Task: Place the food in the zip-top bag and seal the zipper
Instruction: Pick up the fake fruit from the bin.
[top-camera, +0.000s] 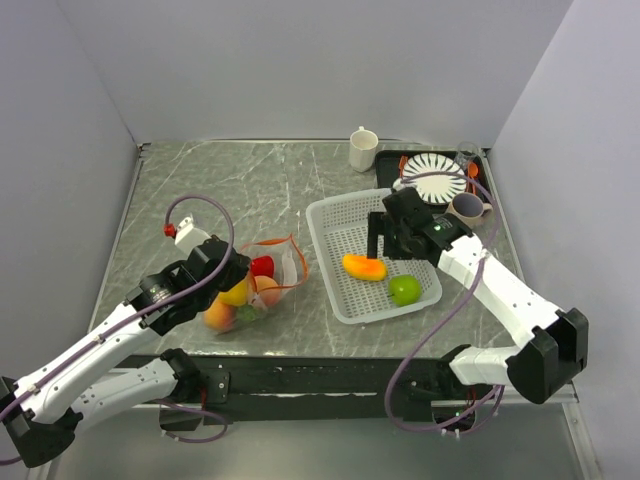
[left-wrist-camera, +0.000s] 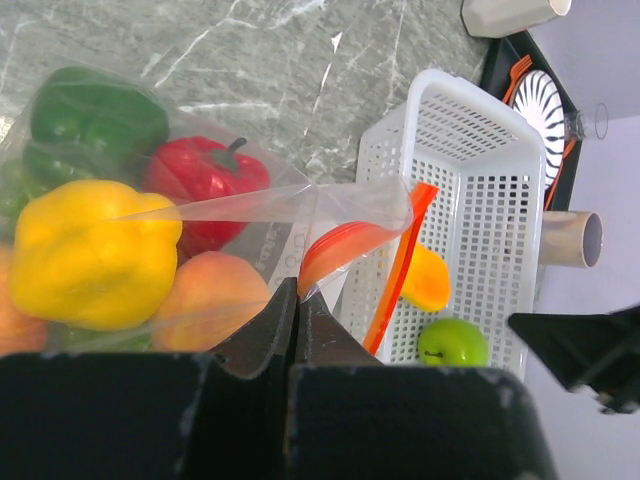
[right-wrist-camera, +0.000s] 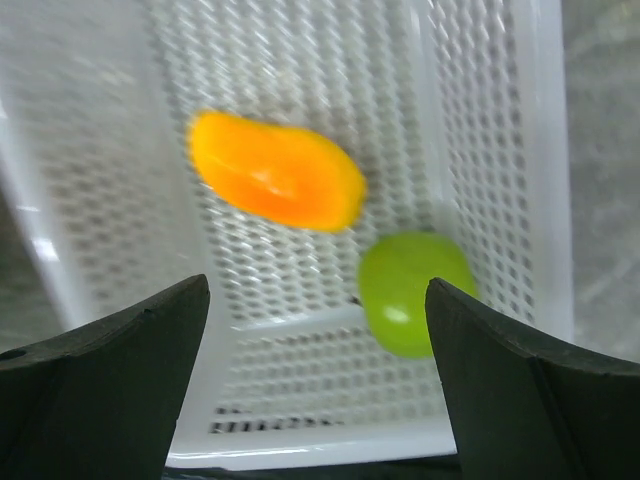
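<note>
Right wrist view: right gripper (right-wrist-camera: 315, 290), jaws spread wide, hovers over the basket (right-wrist-camera: 500, 100); orange piece (right-wrist-camera: 275, 182) lies crosswise just ahead, green apple (right-wrist-camera: 412, 290) beside it. Left gripper (left-wrist-camera: 297, 300) clamps the zip-top bag (left-wrist-camera: 330, 205) well to the left.

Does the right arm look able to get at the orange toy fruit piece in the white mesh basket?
Probably yes: the open right gripper hangs above the orange piece, nothing covers it, and the green toy apple lies aside.
</note>
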